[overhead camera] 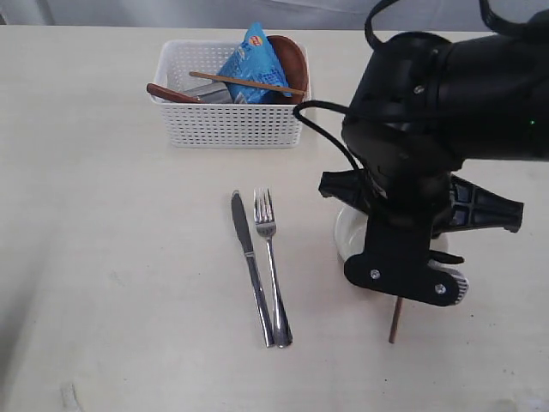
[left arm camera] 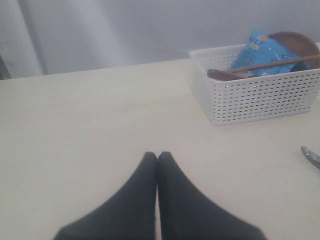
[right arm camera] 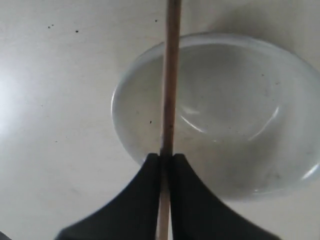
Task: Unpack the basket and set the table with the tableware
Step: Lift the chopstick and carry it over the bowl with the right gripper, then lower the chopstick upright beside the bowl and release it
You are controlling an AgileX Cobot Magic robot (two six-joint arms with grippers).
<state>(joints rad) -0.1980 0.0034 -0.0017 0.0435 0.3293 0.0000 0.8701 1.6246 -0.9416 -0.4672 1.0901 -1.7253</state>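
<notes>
My right gripper [right arm camera: 166,157] is shut on a wooden chopstick [right arm camera: 170,75], which crosses above the rim of the cream bowl [right arm camera: 235,115]. In the exterior view the right arm covers most of the bowl [overhead camera: 346,236], and the chopstick's end [overhead camera: 395,322] pokes out below the arm near the table [overhead camera: 103,257]. A steel knife [overhead camera: 250,262] and fork [overhead camera: 272,257] lie side by side left of the bowl. The white basket [overhead camera: 232,124] at the back holds a wooden spoon [overhead camera: 171,93], another chopstick [overhead camera: 244,82] and a brown plate [overhead camera: 290,60]. My left gripper [left arm camera: 157,155] is shut and empty over bare table.
A blue snack packet [overhead camera: 250,60] stands in the basket against the plate. The left wrist view has the basket [left arm camera: 260,97] ahead to one side and a steel utensil tip [left arm camera: 311,156] at the frame edge. A pale curtain backs the table.
</notes>
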